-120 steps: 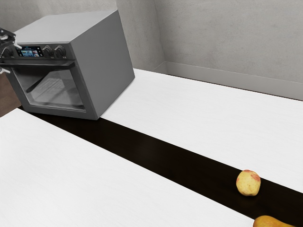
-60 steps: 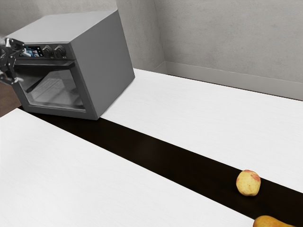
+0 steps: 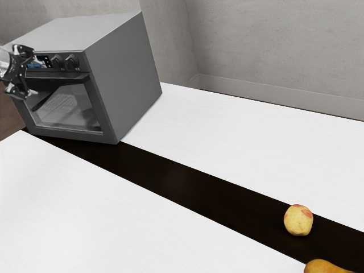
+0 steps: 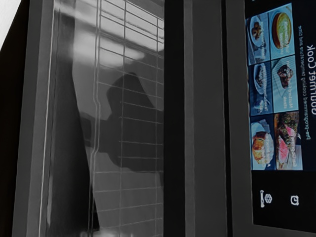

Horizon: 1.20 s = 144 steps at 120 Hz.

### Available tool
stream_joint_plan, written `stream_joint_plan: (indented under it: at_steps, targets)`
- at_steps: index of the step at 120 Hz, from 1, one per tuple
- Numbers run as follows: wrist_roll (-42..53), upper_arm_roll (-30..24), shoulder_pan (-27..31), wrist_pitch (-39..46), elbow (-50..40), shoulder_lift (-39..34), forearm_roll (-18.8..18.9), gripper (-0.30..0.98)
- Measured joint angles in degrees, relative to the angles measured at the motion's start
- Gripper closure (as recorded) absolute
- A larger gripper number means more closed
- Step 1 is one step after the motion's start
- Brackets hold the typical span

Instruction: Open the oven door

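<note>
One white tabletop [image 3: 131, 219] spreads widest, crossed by a dark strip [image 3: 182, 179] that runs from nine o'clock toward four on the exterior view's face. Next in size comes the grey oven [image 3: 128, 74], at ten o'clock, with its oven door [image 3: 65, 135] facing seven o'clock. That door is shut, flush in its frame, and wire racks [image 4: 121, 117] show through its glass (with a dark, arm-like shape laid across them). Along the door's upper edge runs the dark handle [image 3: 74, 78]. The robot's gripper [image 3: 37, 77] is at the exterior view's edge, between nine and ten o'clock, in front of the oven. Its fingers are spread, pinching nothing; one shows above the handle and one below, though whether either touches it cannot be told. Over the handle sits a lit display [image 4: 276, 94] with six food pictures, and just toward three o'clock from it are two round knobs [image 3: 64, 62]. Well apart from the oven, between four and five o'clock, lies an orange-yellow fruit [image 3: 327, 267], partly cut off; a smaller red-and-yellow apple [image 3: 298, 220] rests near it, at four.
</note>
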Motion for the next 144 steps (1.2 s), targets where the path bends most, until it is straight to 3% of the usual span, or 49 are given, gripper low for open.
stream_joint_plan:
  at_steps: [122,144]
  targets:
    - [-5.1,0.0,-0.7,3.2,1.7,6.9,-0.1,0.0]
    - [-5.5,0.1,-0.7,4.7,-10.2,-1.1,-1.1,0.0]
